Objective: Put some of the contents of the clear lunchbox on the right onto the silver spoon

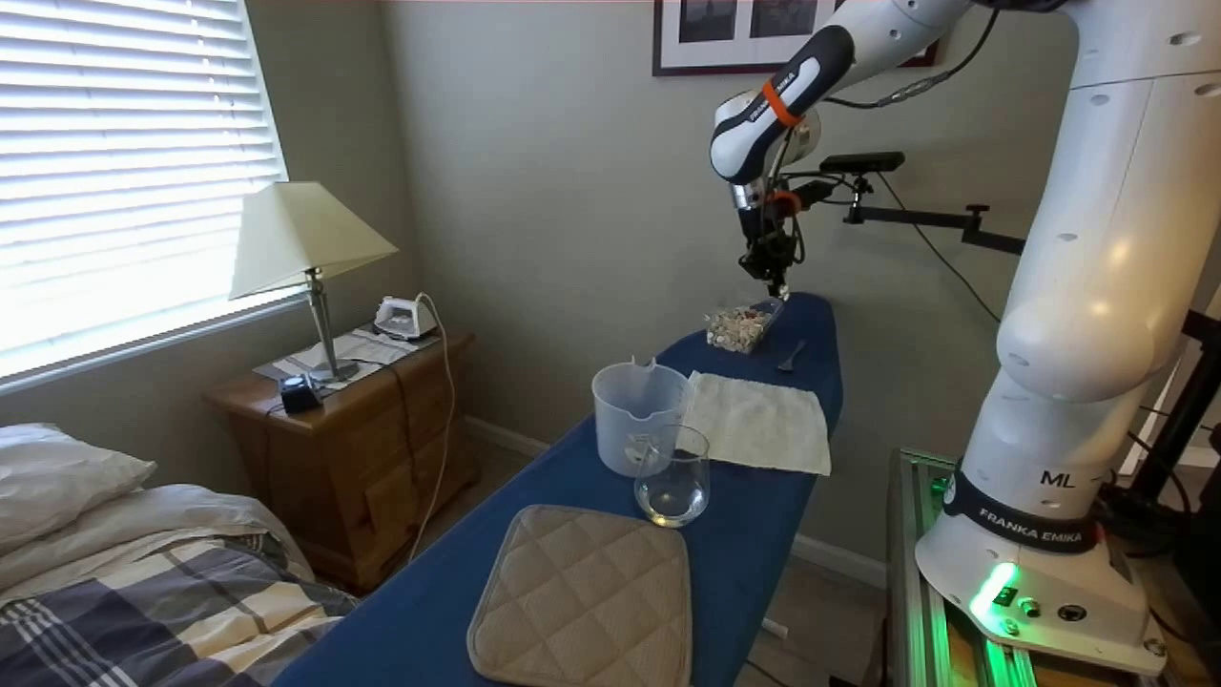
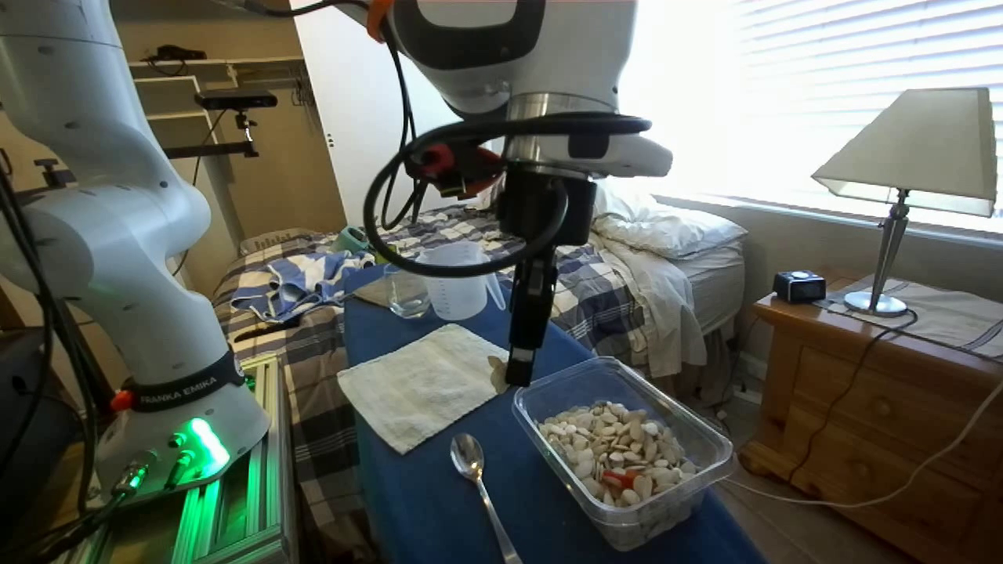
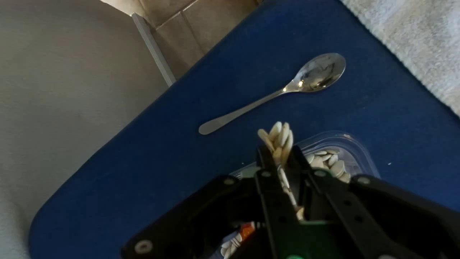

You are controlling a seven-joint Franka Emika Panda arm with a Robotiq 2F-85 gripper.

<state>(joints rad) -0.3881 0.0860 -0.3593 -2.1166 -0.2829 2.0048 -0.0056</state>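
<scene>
The clear lunchbox [image 2: 654,518] holds pale flat seeds and a red piece. It also shows in the other views, with its rim [image 3: 361,149] partly behind my gripper in the wrist view and its seeds visible in an exterior view [image 1: 736,329]. My gripper [image 3: 277,158] is shut on several pale seeds [image 3: 279,138] that stick out past its fingertips. In an exterior view the fingertips [image 2: 517,374] are above the board by the lunchbox's rim, on the spoon and cloth side. The silver spoon [image 3: 318,73] lies on the board beside the lunchbox, its shiny bowl bare, toward the cloth.
The blue ironing board [image 1: 563,477] is narrow, and its edge drops to the floor. A white cloth [image 2: 427,384] lies beyond the spoon's bowl. A tall plastic pitcher [image 1: 634,420], a glass [image 1: 672,491] and a quilted pad [image 1: 587,592] are farther along.
</scene>
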